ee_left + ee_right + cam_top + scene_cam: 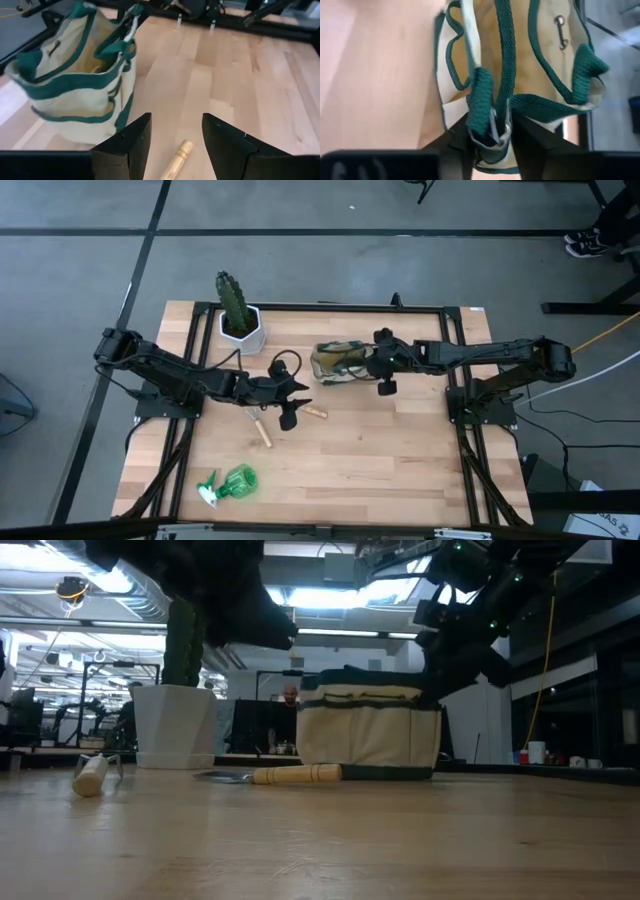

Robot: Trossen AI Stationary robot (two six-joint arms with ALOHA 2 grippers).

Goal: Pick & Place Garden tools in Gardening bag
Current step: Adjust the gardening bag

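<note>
High view: bag (338,362), cream with green trim, mid-table beside the right gripper (372,364); left gripper (297,401) above a wooden handle (314,411); spray bottle (230,484) at the near edge.

Low view: bag upright, handle (296,774) lying before it.

Left wrist view: fingers (128,145) apart over the handle.

Right wrist view: fingers clamped on the bag's green strap (485,107). No legible writing.

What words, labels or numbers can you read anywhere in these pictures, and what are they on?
None can be read. The gardening bag, the white pot, the green spray bottle and the wooden handles show no legible print; no sign in the room behind the table can be made out.
</note>
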